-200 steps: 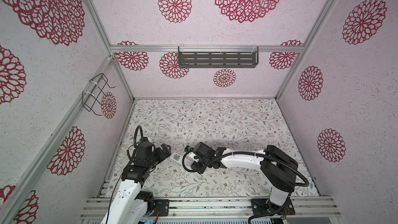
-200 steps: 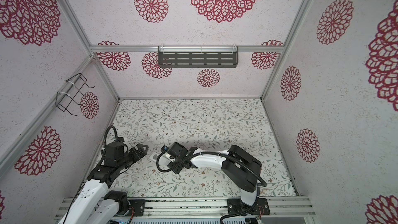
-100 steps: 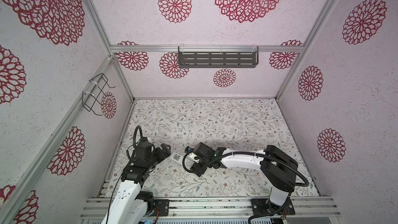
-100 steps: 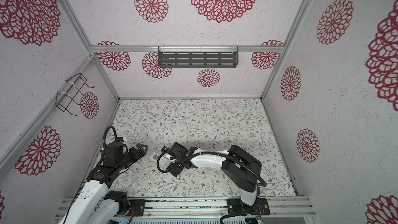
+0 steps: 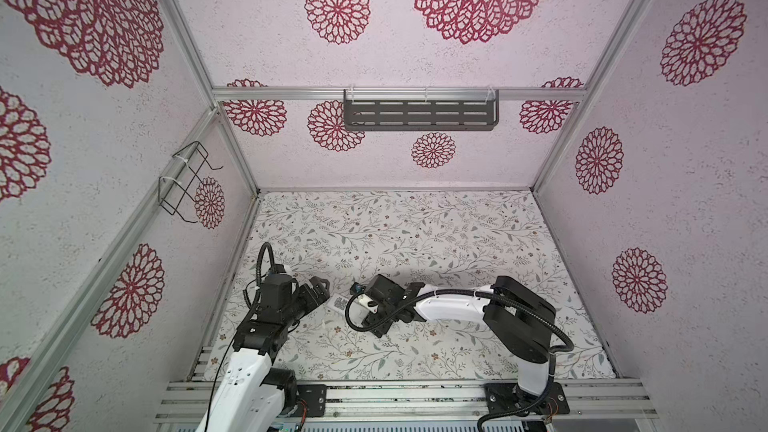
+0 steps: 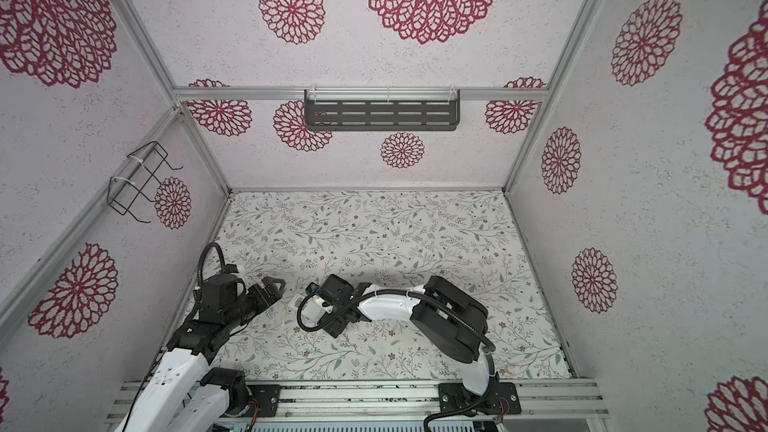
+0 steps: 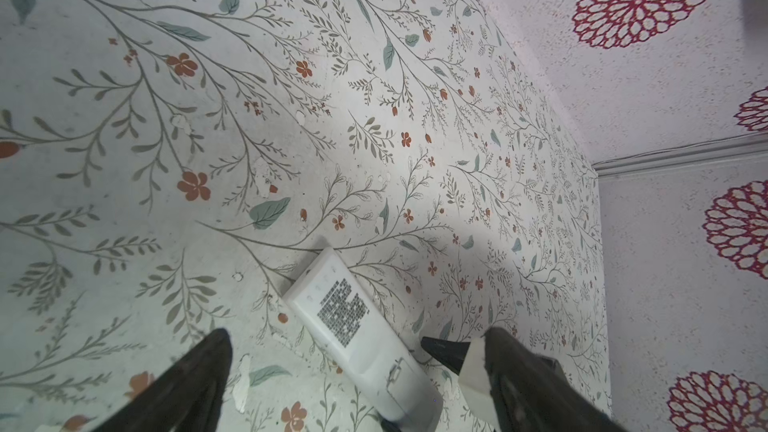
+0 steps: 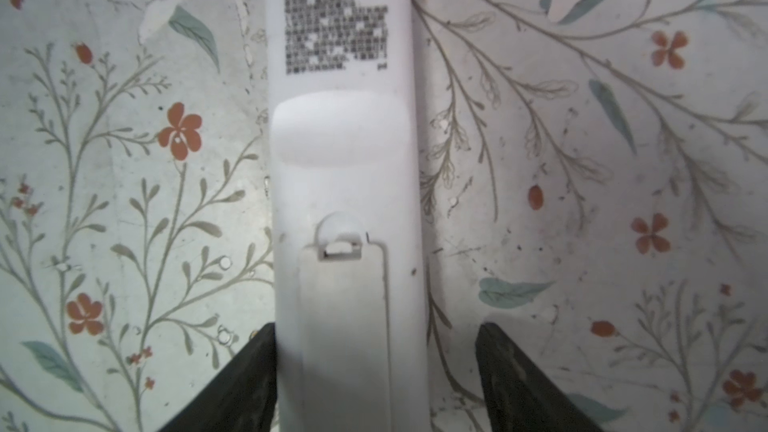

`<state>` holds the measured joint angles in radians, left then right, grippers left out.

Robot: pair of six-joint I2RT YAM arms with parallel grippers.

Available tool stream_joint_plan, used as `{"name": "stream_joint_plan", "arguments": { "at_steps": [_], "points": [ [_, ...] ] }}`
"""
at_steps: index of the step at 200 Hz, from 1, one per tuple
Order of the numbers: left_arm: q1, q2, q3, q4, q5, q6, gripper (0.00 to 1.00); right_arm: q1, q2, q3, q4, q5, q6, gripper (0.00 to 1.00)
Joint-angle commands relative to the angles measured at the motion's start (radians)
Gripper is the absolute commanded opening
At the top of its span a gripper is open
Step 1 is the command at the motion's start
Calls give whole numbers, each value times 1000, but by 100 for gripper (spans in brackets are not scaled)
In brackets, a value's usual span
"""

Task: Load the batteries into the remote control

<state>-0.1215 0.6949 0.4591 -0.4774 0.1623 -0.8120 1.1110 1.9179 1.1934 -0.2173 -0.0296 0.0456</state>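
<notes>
The remote control point(image 8: 345, 184) lies back up on the floral mat, with a printed label point(image 8: 334, 14) and a latched cover point(image 8: 343, 317) on its back. In both top views it shows as a white bar point(image 5: 340, 303) point(image 6: 296, 300) between the two grippers. My right gripper point(image 8: 376, 338) is open and straddles the cover end. One finger point(image 8: 249, 367) touches the remote's side and the other point(image 8: 511, 371) stands off it with a gap. My left gripper point(image 7: 355, 336) is open wide over the remote point(image 7: 353, 326), not touching it. The batteries are out of view.
A dark slotted shelf point(image 5: 419, 115) hangs on the back wall and a wire rack point(image 5: 185, 182) on the left wall. The floral mat point(image 5: 415, 238) stretches back behind the arms. A metal rail point(image 5: 395, 392) with the arm bases runs along the front.
</notes>
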Motion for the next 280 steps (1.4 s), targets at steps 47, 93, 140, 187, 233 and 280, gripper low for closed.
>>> {"name": "stream_joint_plan", "arguments": {
  "at_steps": [47, 93, 140, 187, 233, 280],
  "points": [
    [14, -8, 12, 55, 41, 11, 97, 3, -12, 57, -31, 2, -18, 38],
    [6, -81, -50, 208, 127, 15, 97, -61, -89, 61, -22, -79, 57, 33],
    [-30, -156, -162, 478, 223, -11, 97, -135, -200, 73, -83, -203, 125, 33],
    [-109, -101, -187, 745, 281, 28, 97, -217, -270, 207, -346, -308, 94, 32],
    [-172, 32, -205, 1096, 420, 28, 97, -302, -359, 290, -490, -435, 69, 32],
    [-232, 142, -175, 1266, 501, 58, 97, -348, -423, 313, -487, -582, 78, 30]
  ]
}}
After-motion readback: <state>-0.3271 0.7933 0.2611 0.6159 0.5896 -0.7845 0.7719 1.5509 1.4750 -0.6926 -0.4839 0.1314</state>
